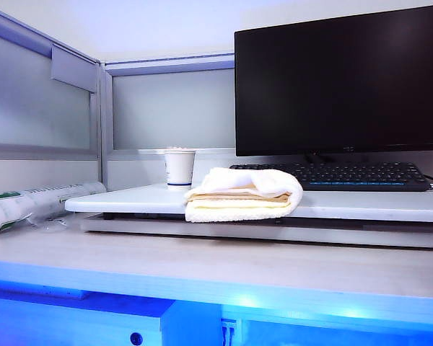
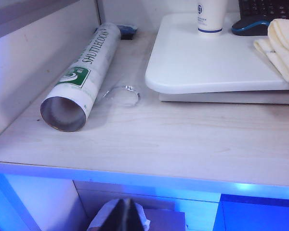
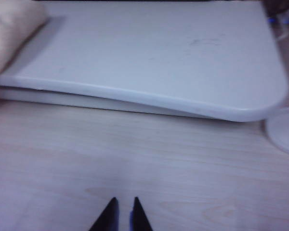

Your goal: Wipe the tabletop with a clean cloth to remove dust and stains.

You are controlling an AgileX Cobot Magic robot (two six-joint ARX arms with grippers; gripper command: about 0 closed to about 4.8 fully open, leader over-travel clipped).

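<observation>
Fingers of left gripper (image 2: 126, 211) pinched together, right gripper (image 3: 124, 214) nearly so, both empty, low before tabletop (image 1: 130, 199); cloth (image 1: 243, 194) looks soft, light — pinch its top fold.

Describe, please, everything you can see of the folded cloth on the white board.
The cloth is a fluffy towel folded into a thick bundle, a white layer wrapped over cream-yellow ones. It lies on the front of the glossy white tabletop, its lower fold hanging slightly over the front edge, just right of the paper cup and in front of the keyboard. Only the board touches it; neither tool is near it.
</observation>
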